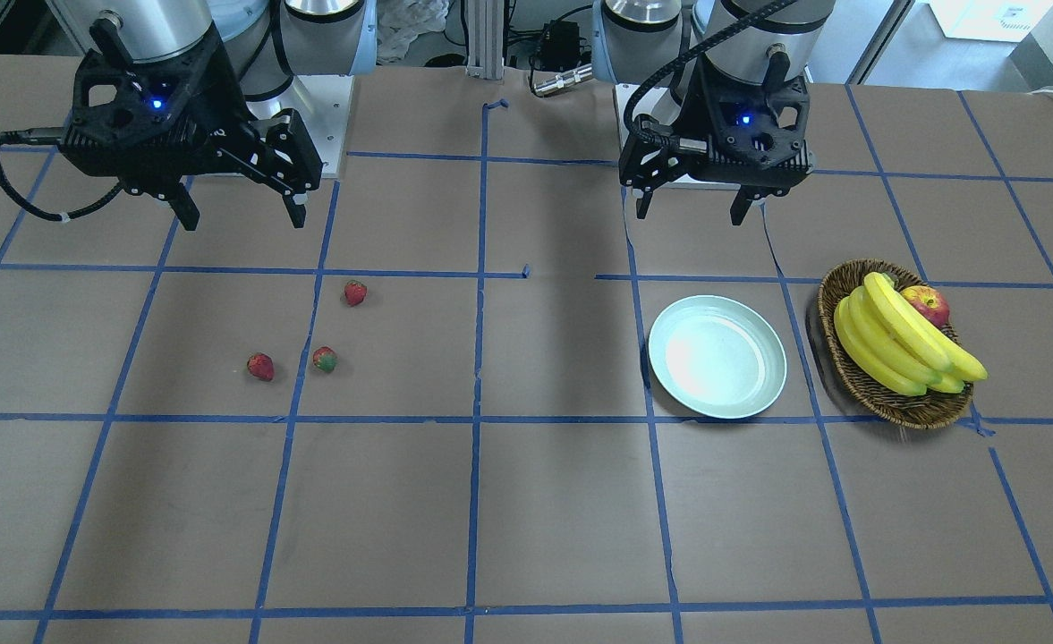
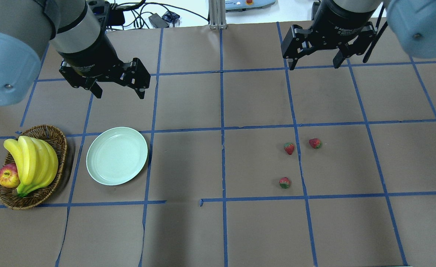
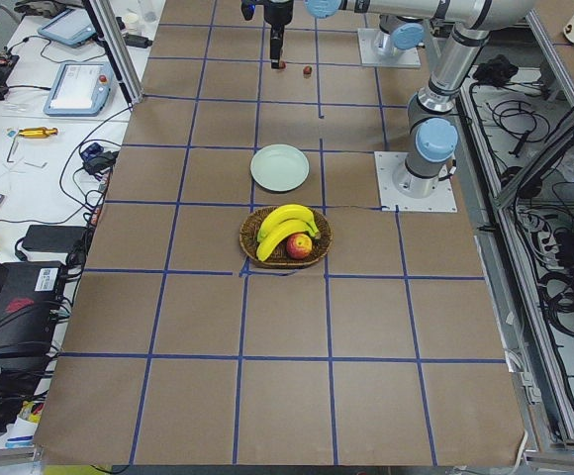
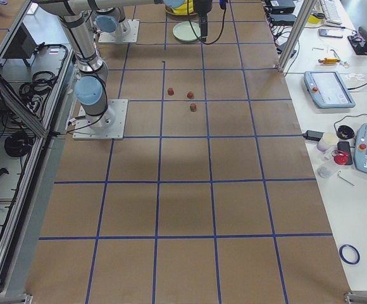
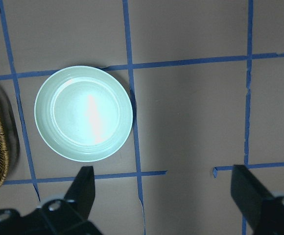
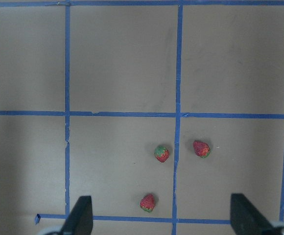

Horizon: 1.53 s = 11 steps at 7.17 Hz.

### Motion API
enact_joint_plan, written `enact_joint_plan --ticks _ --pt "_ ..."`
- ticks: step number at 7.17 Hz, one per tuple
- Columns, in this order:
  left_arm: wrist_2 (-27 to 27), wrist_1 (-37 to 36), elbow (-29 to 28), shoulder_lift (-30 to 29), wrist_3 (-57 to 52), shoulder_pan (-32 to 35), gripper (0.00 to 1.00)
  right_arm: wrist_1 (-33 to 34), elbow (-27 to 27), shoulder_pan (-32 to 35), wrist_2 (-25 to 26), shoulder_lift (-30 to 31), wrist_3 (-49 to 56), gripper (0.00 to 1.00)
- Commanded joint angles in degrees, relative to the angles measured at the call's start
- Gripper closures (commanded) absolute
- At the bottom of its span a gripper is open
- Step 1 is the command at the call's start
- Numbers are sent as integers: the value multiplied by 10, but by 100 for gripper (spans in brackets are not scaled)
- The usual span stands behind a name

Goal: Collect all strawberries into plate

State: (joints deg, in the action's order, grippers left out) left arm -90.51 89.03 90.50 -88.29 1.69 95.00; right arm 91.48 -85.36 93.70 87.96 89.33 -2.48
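Three strawberries (image 2: 289, 148) lie on the bench (image 2: 240, 230), one plate (image 2: 117, 155) well apart, the left gripper (image 2: 120, 95) and right gripper (image 2: 314, 66) both spread, one apple (image 2: 8, 175) half-hidden by bananas (image 2: 32, 163).

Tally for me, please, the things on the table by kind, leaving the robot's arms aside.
strawberries: 3
plate: 1
wicker basket: 1
banana bunch: 1
apple: 1
Total: 7
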Motion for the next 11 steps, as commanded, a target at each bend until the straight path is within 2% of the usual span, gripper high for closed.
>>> enact_joint_plan --ticks 1,8,11 --pt "0 0 1 0 0 1 0 3 0 0 6 -3 2 0" --pt "-1 2 0 1 0 1 0 3 -2 0 4 -8 5 0" --pt "-1 2 1 0 0 1 0 0 -9 -12 9 -41 37 0"
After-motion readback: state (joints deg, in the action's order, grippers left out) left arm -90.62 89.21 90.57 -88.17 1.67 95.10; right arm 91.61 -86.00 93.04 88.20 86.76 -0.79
